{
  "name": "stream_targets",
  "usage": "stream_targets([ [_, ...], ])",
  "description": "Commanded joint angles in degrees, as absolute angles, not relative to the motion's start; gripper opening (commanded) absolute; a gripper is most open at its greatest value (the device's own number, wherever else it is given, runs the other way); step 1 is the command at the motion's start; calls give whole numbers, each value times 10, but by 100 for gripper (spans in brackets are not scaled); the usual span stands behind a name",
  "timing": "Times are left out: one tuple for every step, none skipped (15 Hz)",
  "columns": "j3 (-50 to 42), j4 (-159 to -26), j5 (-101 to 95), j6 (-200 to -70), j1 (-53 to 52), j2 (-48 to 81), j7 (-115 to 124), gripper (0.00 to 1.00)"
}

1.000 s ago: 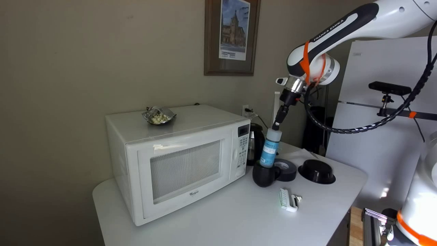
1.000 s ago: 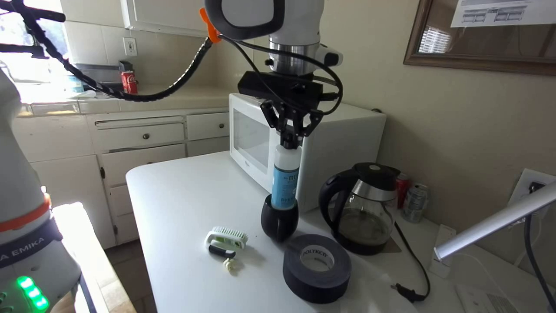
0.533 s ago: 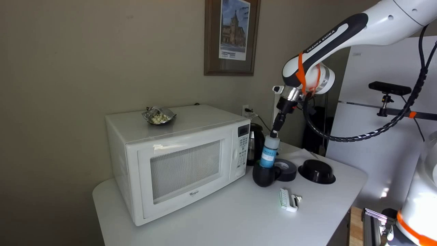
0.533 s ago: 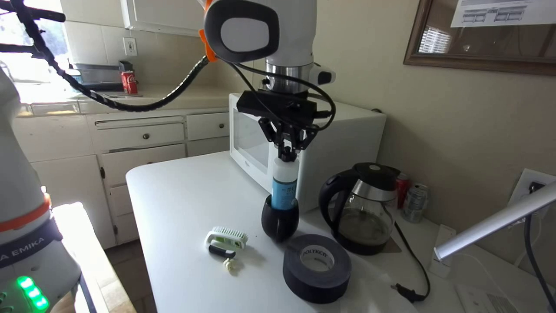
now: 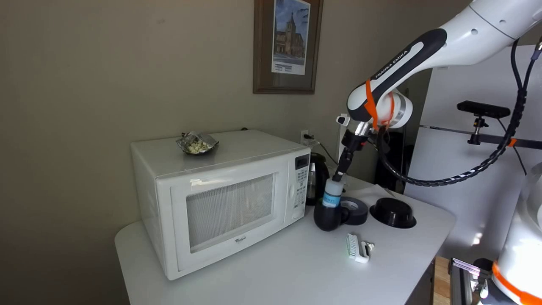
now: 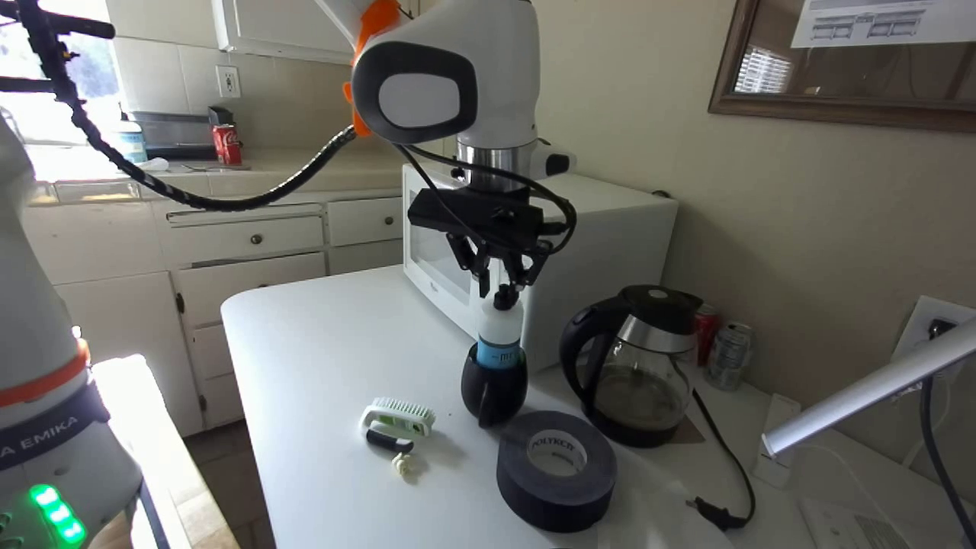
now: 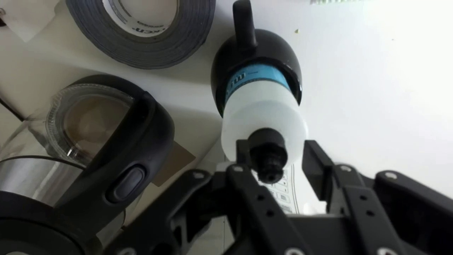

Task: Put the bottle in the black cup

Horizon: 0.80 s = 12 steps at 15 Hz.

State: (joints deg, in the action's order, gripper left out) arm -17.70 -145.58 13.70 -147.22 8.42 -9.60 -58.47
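Gripper (image 7: 278,152) parted, its fingers (image 7: 315,170) either side of the top of the bottle (image 7: 263,109), which stands in the black cup (image 7: 274,47). Around the cup in an exterior view, the table edge (image 6: 255,366) runs well apart at nine o'clock, a brush (image 6: 404,412) lies near at eight, tape (image 6: 557,492) just beside at five, kettle (image 6: 644,381) at three. Arm (image 6: 499,76) hangs from twelve, gripper pointing to six.

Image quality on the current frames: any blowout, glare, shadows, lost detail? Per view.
In an exterior view, the window and the surface beside the robot base are mostly blown out; the brush throws a soft shadow. In an exterior view, small glare spots on the fridge, wall dim at lower left. Wrist view: table washed out at right, little detail inside the black cup.
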Motion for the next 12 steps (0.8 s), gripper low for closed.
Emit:
stream_targets([
  [-174,-1463,143,-1479,83,-99,-579,76],
  [-174,-1464,142,-1474,84,-106,-579,85],
  [-173,-1470,140,-1469,85,-120,-579,92],
  [-172,-1475,134,-1468,86,-132,-574,98],
  [-170,-1484,125,-1466,90,-149,-565,100],
  [-168,-1489,115,-1459,92,-164,-557,100],
  [-164,-1500,94,-1451,99,-182,-534,100],
  [-158,-1511,73,-1446,106,-200,-509,100],
  [-152,-1525,45,-1441,116,-221,-479,100],
  [-147,-1542,23,-1438,123,-242,-455,100],
  [-145,-1557,3,-1427,128,-264,-436,100],
  [-141,-1574,-20,-1417,136,-286,-415,99],
])
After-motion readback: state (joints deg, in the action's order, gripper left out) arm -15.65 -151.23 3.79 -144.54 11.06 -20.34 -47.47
